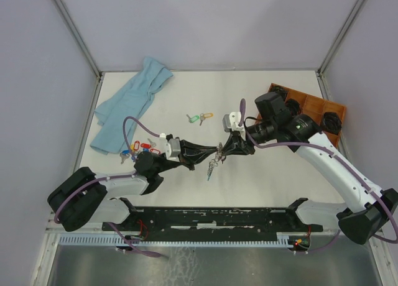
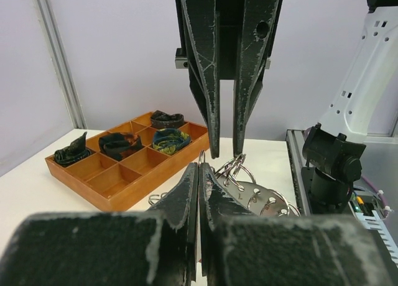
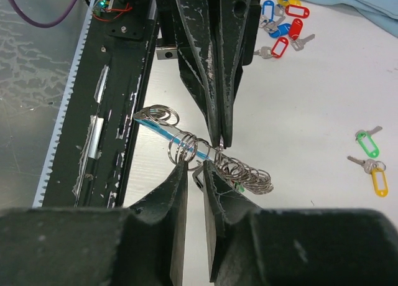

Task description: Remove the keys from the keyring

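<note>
The keyring (image 3: 177,138), a flat plate with a light blue face, hangs above the table between both grippers. Small silver rings (image 3: 249,174) crowd along it. Silver rings (image 2: 264,200) (image 1: 212,170) dangle from it, and in the top view they hang below the fingers. My left gripper (image 2: 199,168) is shut, pinching the keyring at its tips (image 3: 221,142). My right gripper (image 3: 194,165) faces it with its jaws a narrow gap apart. Its tips sit right at a cluster of rings, with nothing clearly clamped between them.
Loose red- and blue-tagged keys (image 1: 140,149) lie by the left arm. Green- and yellow-tagged keys (image 1: 199,118) lie mid-table. A blue cloth (image 1: 130,99) is at the back left. A wooden compartment tray (image 2: 112,180) holding dark items stands at the right.
</note>
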`<action>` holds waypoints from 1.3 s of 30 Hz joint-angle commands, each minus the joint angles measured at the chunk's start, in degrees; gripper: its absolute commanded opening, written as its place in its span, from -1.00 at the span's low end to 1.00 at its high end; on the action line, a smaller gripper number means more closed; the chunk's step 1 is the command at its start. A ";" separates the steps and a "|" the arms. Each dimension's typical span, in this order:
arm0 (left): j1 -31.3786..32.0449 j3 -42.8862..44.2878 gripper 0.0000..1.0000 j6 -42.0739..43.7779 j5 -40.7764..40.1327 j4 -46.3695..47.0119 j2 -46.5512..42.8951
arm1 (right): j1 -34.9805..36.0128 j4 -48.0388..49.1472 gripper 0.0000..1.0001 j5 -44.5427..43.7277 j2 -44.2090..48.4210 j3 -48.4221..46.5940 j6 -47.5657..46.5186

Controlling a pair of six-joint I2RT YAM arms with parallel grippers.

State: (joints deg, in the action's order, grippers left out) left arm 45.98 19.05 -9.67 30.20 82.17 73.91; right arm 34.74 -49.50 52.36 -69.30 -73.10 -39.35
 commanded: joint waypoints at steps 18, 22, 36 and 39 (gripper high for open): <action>-0.19 0.81 -0.94 -4.43 1.46 9.90 -0.19 | -2.41 8.25 -0.34 4.65 0.26 1.58 7.80; -0.18 0.90 -0.95 -4.82 1.45 10.29 -0.08 | -2.28 8.54 -0.33 6.23 0.04 2.02 7.73; -0.19 0.81 -0.95 -5.79 1.10 11.08 0.18 | -1.68 10.08 -0.80 6.99 -0.66 2.75 8.74; -0.16 0.83 -0.95 -6.01 1.09 11.19 0.42 | -1.64 10.11 -0.95 6.80 -0.62 2.56 9.00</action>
State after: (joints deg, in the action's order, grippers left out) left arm 45.98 19.03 -14.06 31.70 85.84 74.37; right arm 32.64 -41.82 57.87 -70.00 -70.39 -31.29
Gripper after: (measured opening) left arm 0.033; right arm 0.066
